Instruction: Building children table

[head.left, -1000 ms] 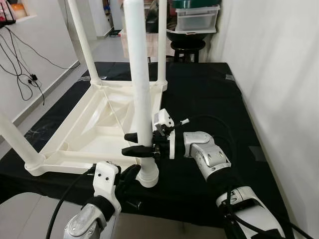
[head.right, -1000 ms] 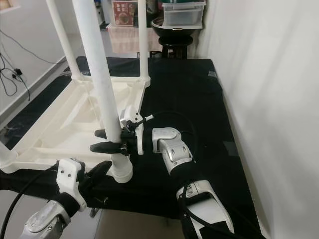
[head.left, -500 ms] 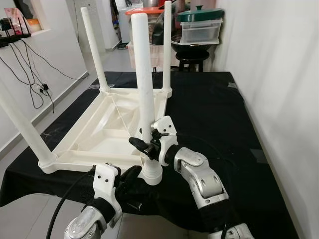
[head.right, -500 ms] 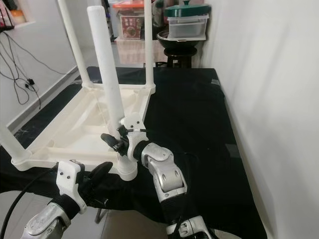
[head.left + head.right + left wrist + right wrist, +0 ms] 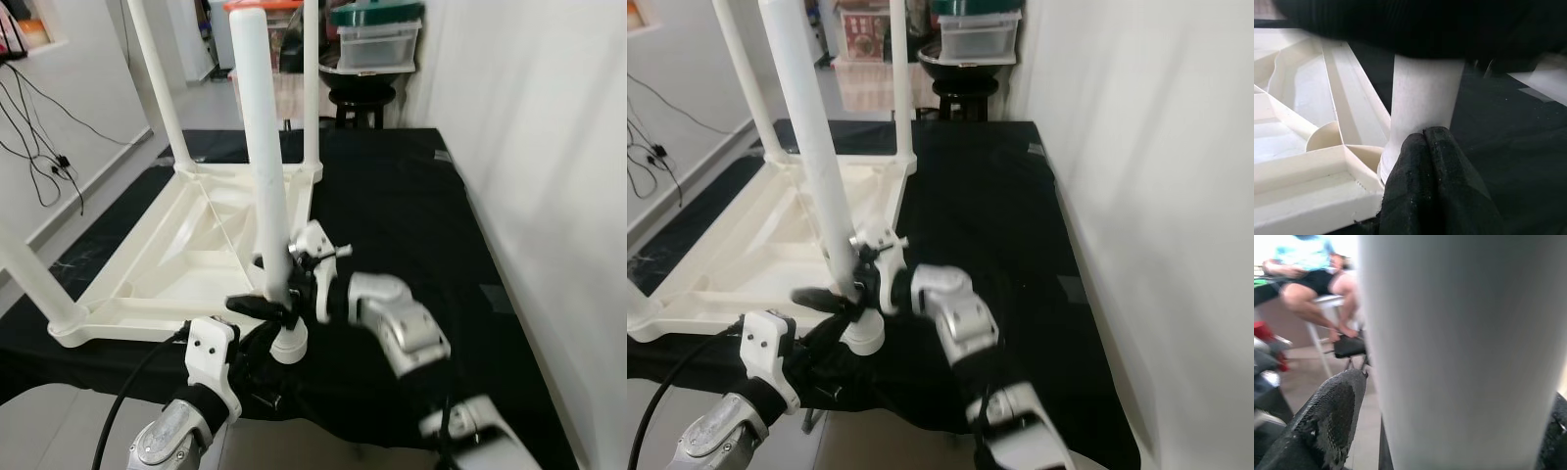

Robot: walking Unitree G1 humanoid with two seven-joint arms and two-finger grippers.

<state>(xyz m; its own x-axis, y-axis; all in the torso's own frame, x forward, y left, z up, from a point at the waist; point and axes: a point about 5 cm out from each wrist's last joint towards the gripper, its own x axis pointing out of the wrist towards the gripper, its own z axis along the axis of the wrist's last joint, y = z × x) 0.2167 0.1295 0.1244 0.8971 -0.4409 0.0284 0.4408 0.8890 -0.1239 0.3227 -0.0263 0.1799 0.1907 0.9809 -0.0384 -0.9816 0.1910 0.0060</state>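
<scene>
Legs now stand in three corners of the upturned white tabletop (image 5: pixel 186 257) on the black-covered desk (image 5: pixel 411 196). At its near right corner the left gripper (image 5: pixel 1425 147), fingers together, presses the socket base, while the right gripper (image 5: pixel 265 304), risen half a second ago, has dropped back, clamping the fourth leg (image 5: pixel 263 157), likely seating it. Behind, a lidded tub (image 5: pixel 377 39) has see-through sides.

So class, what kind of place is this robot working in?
Probably a home. An upturned white plastic table lies on a black cloth, stacked storage boxes sit on a stool, cables hang down a wall, and a person sits on a stool.
</scene>
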